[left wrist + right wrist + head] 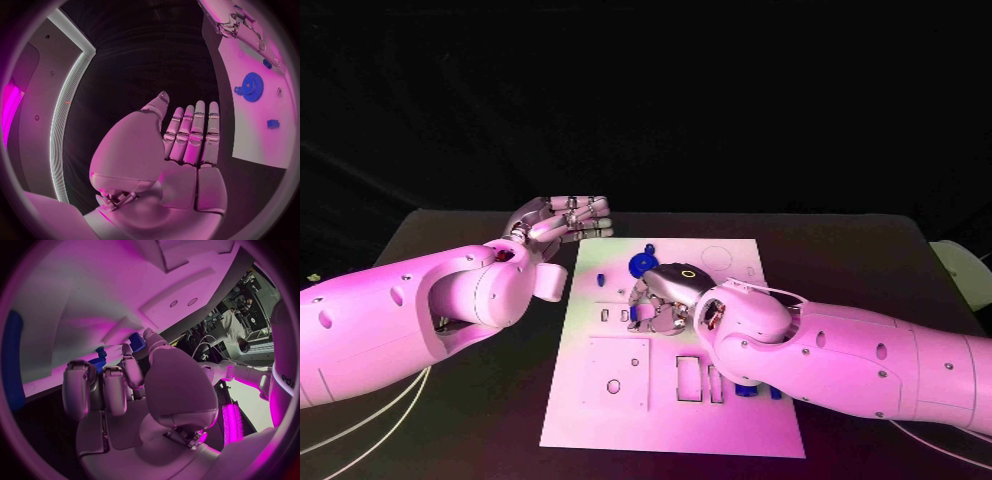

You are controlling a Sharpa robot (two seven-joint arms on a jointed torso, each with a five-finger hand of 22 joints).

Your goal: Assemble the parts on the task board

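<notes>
2 hands (pixel 669 300) (pixel 567 218), 1 gear (pixel 646 263)

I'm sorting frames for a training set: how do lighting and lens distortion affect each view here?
Head view: pink light tints both arms and the white board, with a greenish patch near its far left corner; the backdrop is black. Left wrist view: fisheye bends the board's edge; the left hand is unevenly lit against darkness. Right wrist view: strong magenta wash; the right hand looms large and the board curves.
</notes>
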